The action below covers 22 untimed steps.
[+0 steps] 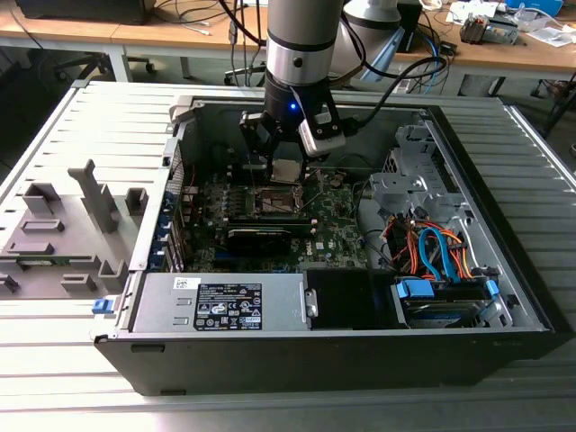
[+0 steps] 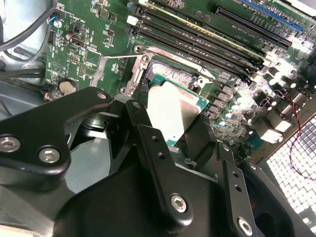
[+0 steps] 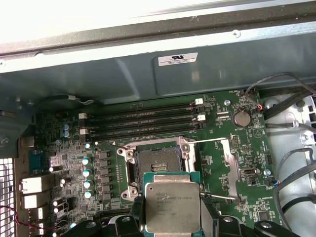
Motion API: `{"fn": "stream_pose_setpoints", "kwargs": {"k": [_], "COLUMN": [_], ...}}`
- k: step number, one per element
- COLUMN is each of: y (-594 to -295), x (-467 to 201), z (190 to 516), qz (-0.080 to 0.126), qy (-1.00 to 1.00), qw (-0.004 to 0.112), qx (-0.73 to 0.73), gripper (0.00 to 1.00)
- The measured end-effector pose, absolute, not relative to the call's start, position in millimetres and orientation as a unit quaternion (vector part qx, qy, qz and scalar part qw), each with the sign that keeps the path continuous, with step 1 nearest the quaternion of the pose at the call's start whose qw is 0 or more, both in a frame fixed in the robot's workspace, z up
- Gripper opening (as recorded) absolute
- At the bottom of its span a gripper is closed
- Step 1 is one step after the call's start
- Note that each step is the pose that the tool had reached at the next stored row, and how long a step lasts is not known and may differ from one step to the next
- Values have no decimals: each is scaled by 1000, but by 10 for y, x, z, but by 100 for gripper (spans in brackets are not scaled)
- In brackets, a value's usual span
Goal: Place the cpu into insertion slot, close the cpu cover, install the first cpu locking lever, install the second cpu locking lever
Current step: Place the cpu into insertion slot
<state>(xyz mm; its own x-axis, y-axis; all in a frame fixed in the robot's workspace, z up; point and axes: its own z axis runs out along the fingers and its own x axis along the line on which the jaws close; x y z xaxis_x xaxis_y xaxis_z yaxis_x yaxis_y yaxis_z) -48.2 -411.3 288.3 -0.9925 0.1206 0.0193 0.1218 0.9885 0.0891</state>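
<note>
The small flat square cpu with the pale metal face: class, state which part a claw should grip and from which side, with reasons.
Grip two opposite thin edges, coming from above its flat face. The small flat silvery cpu is a thin plate with no handle, and its underside must stay free for the square dark insertion slot. The claw holds it this way.

Single arm point(image 1: 304, 36) stands vertical, wrist straight down, gripper point(image 1: 286, 171) pointing down and hanging just above the insertion slot point(image 1: 273, 202), not touching it. Black fingers point(image 3: 139, 213) are clamped on opposite edges of the cpu point(image 3: 172, 207), metal face up, held clear of the slot and slightly off to one side of it
</note>
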Motion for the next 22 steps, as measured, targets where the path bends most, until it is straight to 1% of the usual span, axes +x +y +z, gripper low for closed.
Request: {"fn": "stream_pose_setpoints", "kwargs": {"k": [22], "y": [-4113], "x": [-482], "z": [2883], "qz": [-45], "qy": [-997], "qw": [7], "qx": [-67], "gripper": [54]}}
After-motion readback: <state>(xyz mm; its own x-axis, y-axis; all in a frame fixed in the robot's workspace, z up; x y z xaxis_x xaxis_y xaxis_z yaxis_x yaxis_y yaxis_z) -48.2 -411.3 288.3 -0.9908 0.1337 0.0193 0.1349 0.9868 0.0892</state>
